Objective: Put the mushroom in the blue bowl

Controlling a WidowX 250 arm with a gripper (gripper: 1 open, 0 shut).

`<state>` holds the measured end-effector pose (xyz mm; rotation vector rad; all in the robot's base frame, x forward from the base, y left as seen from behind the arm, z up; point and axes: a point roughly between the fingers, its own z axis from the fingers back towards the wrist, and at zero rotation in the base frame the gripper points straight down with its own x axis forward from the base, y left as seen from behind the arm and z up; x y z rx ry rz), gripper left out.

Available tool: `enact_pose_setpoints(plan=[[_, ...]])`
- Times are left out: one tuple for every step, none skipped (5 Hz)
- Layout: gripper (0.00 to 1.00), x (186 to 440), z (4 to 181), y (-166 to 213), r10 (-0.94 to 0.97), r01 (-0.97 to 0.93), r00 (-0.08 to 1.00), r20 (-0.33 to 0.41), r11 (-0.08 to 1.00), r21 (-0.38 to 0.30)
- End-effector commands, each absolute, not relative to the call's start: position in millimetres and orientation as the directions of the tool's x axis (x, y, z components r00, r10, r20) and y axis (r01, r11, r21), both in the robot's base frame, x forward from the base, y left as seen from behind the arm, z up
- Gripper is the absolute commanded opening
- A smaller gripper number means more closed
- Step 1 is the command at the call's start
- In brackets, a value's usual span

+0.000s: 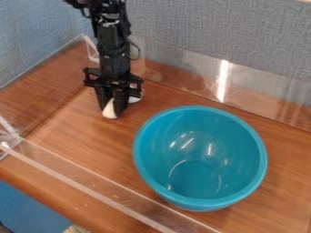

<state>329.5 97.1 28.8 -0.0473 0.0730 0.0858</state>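
Mushroom [111,110]: pale stem, upper left of frame, partly hidden. Blue bowl [201,158]: glossy teal, round, upright, empty, lower right.

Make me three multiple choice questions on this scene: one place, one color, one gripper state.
1. Where is the mushroom?
A) Inside the bowl
B) On the wooden table, at the pincer
C) On the bowl's rim

2. What color is the bowl?
A) Teal-blue
B) Red
C) Yellow

3. How is the pincer?
A) Spread wide, far above the mushroom
B) Over the bowl
C) Down around the mushroom

1: B, the mushroom shows below the pincer, against the wooden table.
2: A, the bowl's walls are teal-blue.
3: C, its fingers flank the pale stem.
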Motion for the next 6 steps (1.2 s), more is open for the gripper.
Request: enact_pose_setpoints(plan=[[0.0,333,66.7,95,0.068,-0.068,0.998,0.008,0.997,-0.032],[0.0,330,89.7,88,0.049,-0.048,0.998,0.044,0.998,-0.032],[0.0,324,118.6,62,-0.024,0.027,0.996,0.083,0.999,-0.037],[0.0,314,136.4,24,-0.142,0.148,0.985,0.1,0.988,-0.05],[0.0,303,134.2,-14,-0.249,0.254,0.965,0.087,0.965,-0.063],[0.0,286,132.8,-49,-0.351,0.356,0.934,0.073,0.932,-0.071]])
